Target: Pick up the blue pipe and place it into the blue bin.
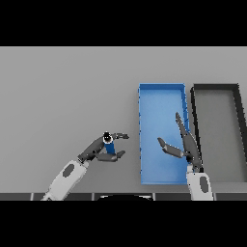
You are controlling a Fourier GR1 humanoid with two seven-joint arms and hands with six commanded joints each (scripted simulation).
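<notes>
The blue pipe (pixel 109 144), a short upright cylinder with a dark opening on top, stands on the grey table left of the blue bin (pixel 144 140). My left hand (pixel 96 149) is curled round the pipe, fingers behind it and the thumb in front. My right hand (pixel 187 144) hovers over the bin's right side with straight fingers pointing away and the thumb spread to the left; it holds nothing.
A black bin (pixel 241 135) with a grey floor sits directly right of the blue bin, their walls almost touching. Grey tabletop (pixel 62 96) extends to the left and behind the pipe.
</notes>
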